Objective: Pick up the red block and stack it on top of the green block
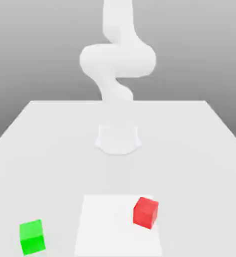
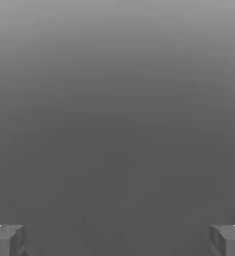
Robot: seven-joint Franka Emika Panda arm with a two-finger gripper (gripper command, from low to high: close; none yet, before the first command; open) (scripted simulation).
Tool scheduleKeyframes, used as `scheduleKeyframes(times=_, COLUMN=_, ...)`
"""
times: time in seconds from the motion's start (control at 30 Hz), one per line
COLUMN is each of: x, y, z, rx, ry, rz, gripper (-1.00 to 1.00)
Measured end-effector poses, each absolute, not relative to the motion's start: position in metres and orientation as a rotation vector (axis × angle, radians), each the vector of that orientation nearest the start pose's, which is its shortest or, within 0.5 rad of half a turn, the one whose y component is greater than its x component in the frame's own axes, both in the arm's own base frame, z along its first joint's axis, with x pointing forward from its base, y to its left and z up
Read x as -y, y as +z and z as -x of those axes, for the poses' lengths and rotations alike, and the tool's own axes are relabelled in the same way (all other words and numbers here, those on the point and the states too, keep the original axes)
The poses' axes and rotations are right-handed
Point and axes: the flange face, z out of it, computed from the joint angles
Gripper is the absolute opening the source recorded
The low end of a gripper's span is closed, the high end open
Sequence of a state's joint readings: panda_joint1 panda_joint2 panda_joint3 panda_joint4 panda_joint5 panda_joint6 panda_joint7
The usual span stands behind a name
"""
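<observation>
The red block [image 1: 145, 212] sits on the white table [image 1: 49, 150] near the front, toward the exterior view's right. The green block [image 1: 31, 237] rests on the table at the front, on the exterior view's left, well apart from the red one. In the hand view my gripper [image 2: 117, 241] is open. Its two grey fingertips [image 2: 7, 241] stand far apart with nothing between them and plain grey background behind them. The white arm [image 1: 117, 60] rises from its base [image 1: 118, 138] at the middle of the table, far behind both blocks.
A brighter white rectangular patch [image 1: 110, 231] lies on the table at the front centre, under and beside the red block. The table's back edge [image 1: 118, 102] runs behind the arm's base.
</observation>
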State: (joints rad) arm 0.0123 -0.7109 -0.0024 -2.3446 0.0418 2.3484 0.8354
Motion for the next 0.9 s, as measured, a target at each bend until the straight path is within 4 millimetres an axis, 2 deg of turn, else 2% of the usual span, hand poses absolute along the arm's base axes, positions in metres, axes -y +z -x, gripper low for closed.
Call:
scheduleKeyframes(times=0.07, x=-0.01, y=0.615, z=-0.407, rx=-1.157, ry=-0.764, rz=2.444, gripper=0.0)
scheduleKeyframes(times=0.17, x=-0.022, y=0.546, z=-0.434, rx=-1.25, ry=-0.601, rz=2.453, gripper=0.0)
scheduleKeyframes(times=0.33, x=-0.045, y=0.431, z=-0.452, rx=-1.416, ry=-0.36, rz=2.475, gripper=0.0)
scheduleKeyframes(times=0.47, x=-0.06, y=0.342, z=-0.444, rx=-1.563, ry=-0.197, rz=2.5, gripper=0.0)
scheduleKeyframes(times=0.63, x=-0.072, y=0.241, z=-0.41, rx=-1.76, ry=-0.041, rz=2.54, gripper=0.0)
scheduleKeyframes(times=0.7, x=-0.072, y=0.211, z=-0.4, rx=-1.815, ry=-0.012, rz=2.549, gripper=0.0)
scheduleKeyframes(times=0.87, x=-0.072, y=0.156, z=-0.396, rx=-1.833, ry=-0.003, rz=2.551, gripper=0.0)
scheduleKeyframes(times=0.9, x=-0.072, y=0.148, z=-0.395, rx=-1.834, ry=-0.001, rz=2.55, gripper=-1.0)
